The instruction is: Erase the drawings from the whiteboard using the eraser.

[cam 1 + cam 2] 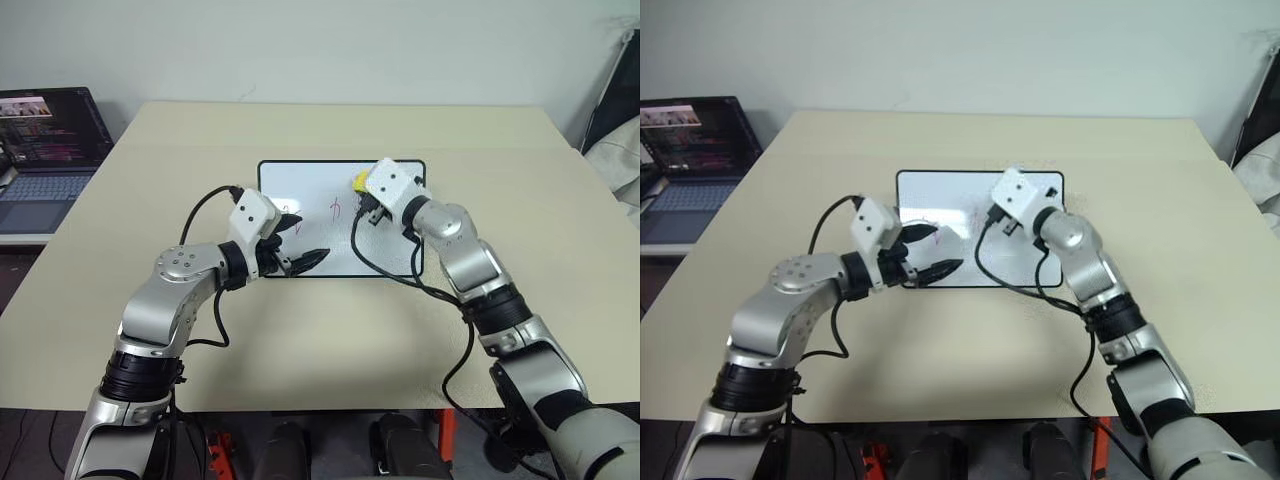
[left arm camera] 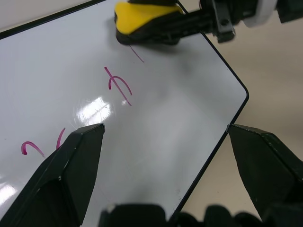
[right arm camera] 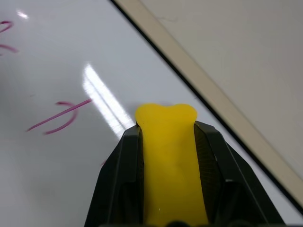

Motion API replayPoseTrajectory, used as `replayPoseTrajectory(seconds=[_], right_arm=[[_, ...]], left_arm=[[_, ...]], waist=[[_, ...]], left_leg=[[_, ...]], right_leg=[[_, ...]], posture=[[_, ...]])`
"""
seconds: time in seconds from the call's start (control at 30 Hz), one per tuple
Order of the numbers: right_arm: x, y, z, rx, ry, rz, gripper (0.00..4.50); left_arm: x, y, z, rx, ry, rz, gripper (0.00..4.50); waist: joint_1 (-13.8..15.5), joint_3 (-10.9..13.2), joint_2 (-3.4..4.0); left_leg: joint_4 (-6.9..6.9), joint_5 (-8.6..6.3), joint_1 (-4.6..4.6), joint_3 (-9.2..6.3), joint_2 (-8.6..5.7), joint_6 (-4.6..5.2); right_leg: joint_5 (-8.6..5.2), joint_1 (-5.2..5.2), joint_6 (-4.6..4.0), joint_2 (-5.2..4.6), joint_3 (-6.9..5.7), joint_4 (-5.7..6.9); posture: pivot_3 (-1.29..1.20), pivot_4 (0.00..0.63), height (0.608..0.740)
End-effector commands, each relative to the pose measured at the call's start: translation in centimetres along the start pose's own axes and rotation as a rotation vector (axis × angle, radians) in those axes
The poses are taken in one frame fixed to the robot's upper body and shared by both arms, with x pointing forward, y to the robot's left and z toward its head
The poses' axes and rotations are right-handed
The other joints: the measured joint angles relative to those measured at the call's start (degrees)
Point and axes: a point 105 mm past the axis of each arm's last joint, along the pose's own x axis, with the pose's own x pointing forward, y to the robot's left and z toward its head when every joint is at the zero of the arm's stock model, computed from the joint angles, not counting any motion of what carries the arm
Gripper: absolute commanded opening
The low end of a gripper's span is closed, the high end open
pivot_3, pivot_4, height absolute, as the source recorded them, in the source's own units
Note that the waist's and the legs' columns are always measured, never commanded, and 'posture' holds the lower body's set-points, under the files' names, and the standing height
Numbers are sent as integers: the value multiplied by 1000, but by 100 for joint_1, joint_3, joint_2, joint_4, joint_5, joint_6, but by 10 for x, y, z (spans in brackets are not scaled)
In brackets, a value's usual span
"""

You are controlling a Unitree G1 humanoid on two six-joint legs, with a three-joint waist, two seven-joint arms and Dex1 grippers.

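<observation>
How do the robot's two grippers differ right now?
The right gripper is shut on the yellow eraser, while the left gripper stands open and holds nothing. The right gripper presses the eraser onto the whiteboard near its far right part; the left gripper straddles the board's near edge, one finger over the white surface, the other over the table. Both have two black fingers, and both are at the whiteboard, where red drawings remain.

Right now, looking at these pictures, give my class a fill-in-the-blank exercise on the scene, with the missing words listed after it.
1. The right gripper is shut on the ____ eraser.
2. The drawings on the whiteboard are made in ____ marker.
3. The left gripper is ____, its fingers standing either side of the whiteboard's near edge.
4. Beside the table sits an open ____.

Missing words: yellow; red-pink; open; laptop
</observation>
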Motion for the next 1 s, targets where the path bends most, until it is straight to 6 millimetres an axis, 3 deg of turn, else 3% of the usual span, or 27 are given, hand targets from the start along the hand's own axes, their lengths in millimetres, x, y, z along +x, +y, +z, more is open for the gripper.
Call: replayPoseTrajectory(seconds=[0.03, 0.23, 0.37, 0.47, 0.63, 0.83, 1.0], right_arm=[[-5, 20, -20, 0, 91, 105, 1143], [-13, 29, -19, 26, 95, 167, 1143], [-7, -10, 17, 35, -38, -27, 1143], [-6, -28, 28, 44, -79, -117, 1143], [1, -29, 18, 35, -46, -136, 1143], [0, -4, -16, 50, 75, -26, 1143], [-6, 12, -25, 83, 109, 52, 1143]], left_arm=[[-1, -3, 12, 44, -40, -12, 4500], [-2, -1, 12, 46, -40, -11, 4500], [-2, -1, 12, 46, -39, -8, 4500], [-2, -1, 12, 45, -39, -8, 4500], [-2, -2, 12, 46, -41, -9, 4500], [-1, -2, 13, 46, -43, -11, 4500], [-1, -2, 12, 45, -44, -13, 4500]], waist=[[-1, 0, 0], [4, 0, 0], [-9, 2, 0], [-10, 3, 1], [3, 3, 1], [3, 2, 0], [3, 1, -1]], left_leg=[[1, 0, 2, 2, -1, 0], [5, 1, 12, -1, -3, 0], [5, 1, 13, 1, -2, 0], [4, 1, 6, 1, -2, -1], [-5, 1, -4, 0, 1, -1], [-5, 0, -15, 0, 1, 0], [-1, 0, 2, 1, -1, 1]], right_leg=[[0, 0, 0, 0, 0, 4], [2, 4, 1, 1, -3, 20], [3, 3, 1, 2, -2, 20], [4, -4, 0, 2, -2, 21], [3, -5, -1, 1, -1, -8], [4, -6, 0, -1, 0, -22], [4, 4, 1, 0, -1, -6]], posture=[[0, 150, 740], [0, 150, 740], [0, 150, 740], [0, 150, 740], [0, 150, 740], [0, 150, 740], [0, 150, 740]])
